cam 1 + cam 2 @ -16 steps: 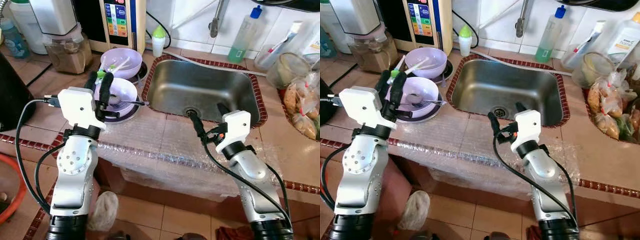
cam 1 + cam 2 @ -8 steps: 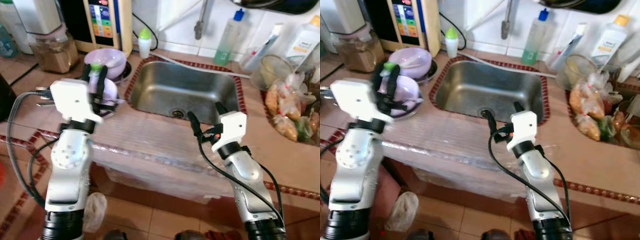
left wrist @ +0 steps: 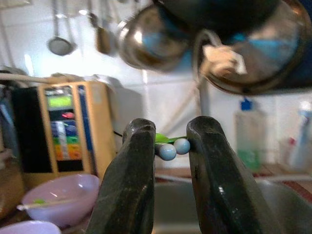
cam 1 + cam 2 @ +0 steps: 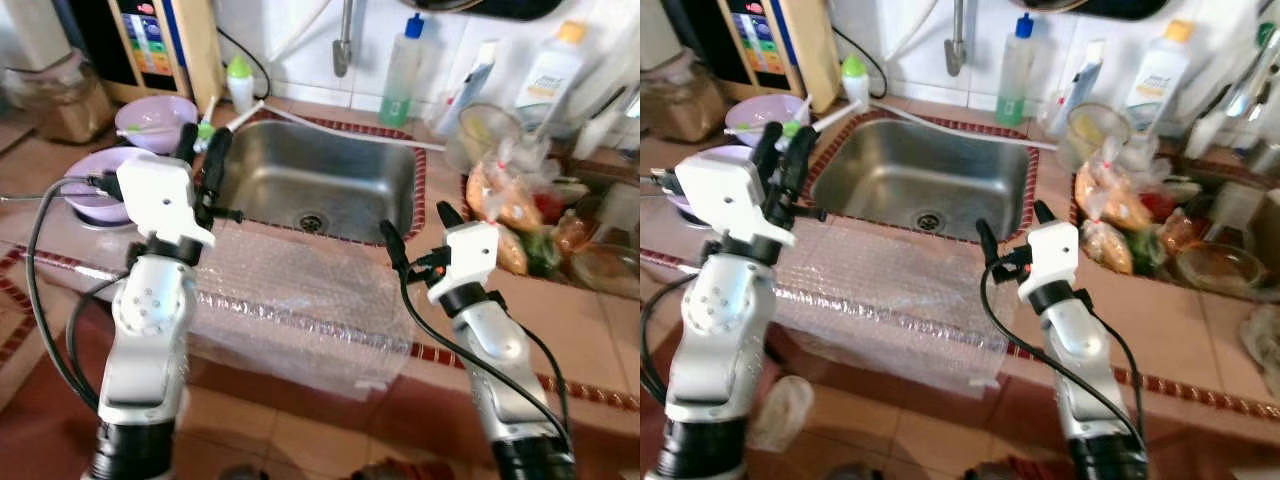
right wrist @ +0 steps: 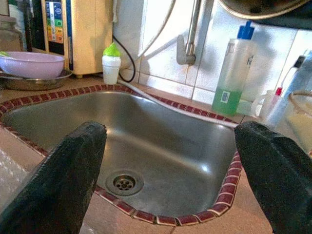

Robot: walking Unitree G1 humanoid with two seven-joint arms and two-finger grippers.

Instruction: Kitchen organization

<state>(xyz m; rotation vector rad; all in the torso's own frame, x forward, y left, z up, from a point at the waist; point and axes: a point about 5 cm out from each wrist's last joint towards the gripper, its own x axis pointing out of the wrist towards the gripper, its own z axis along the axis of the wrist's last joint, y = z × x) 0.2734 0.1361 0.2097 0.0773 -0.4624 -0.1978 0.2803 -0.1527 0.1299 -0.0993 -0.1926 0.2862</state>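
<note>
Draping over the front edge of the tiled counter [image 4: 600,330], a sheet of bubble wrap [image 4: 300,300] lies nearest, spread between the two silver arms and hanging down toward the floor. Above its left part the left gripper [image 4: 201,150] is raised, its fingers [image 3: 131,165] pressed close on a small item with a green piece and two pale blue rounded ends [image 3: 174,146]; what the item is cannot be made out. To the right, the right gripper [image 4: 414,227] is held over the counter edge just beside the sink's near right corner, its fingers [image 5: 73,165] spread wide with nothing between them. Behind both lies the steel sink [image 4: 330,180], bordered by red mosaic tile, with its drain [image 4: 311,221] toward the near side. Left of the sink stand two lilac bowls [image 4: 155,115], one nearer and one behind it, the farther holding pale utensils. Right of the sink sits a heap of plastic bags with food [image 4: 510,205] and a clear container [image 4: 478,128]. Farthest back, against the white tiled wall, are a small white bottle with a green cap [image 4: 239,82], the tap [image 4: 342,40], a green dish-soap bottle with a blue cap [image 4: 403,58], a white bottle with an orange cap [image 4: 548,75], and a beige appliance with a coloured panel [image 4: 160,45].
</note>
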